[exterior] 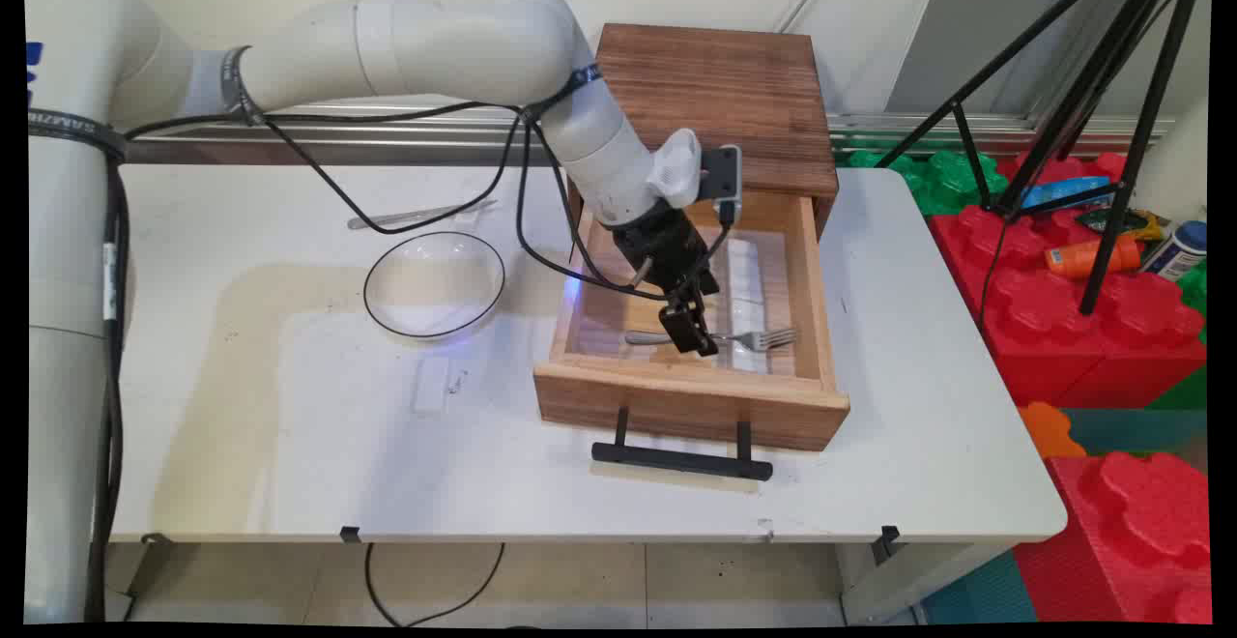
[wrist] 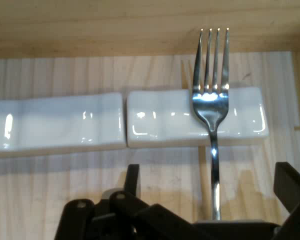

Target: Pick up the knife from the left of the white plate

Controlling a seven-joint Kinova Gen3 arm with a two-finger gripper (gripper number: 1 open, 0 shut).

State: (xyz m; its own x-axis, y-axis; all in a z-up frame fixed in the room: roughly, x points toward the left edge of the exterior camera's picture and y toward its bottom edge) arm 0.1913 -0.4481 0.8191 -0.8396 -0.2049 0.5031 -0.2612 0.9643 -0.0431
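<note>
Pincer is lowered into open wooden drawer on the desk, fingers spread apart, straddling the handle of a fork. Fork lies flat on the drawer floor, long axis across the drawer, tines resting over a white rest. Glass bowl sits well apart to one side.

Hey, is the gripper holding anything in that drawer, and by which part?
Nothing is held. The gripper is open, its fingers either side of the fork handle, not closed on it.
</note>
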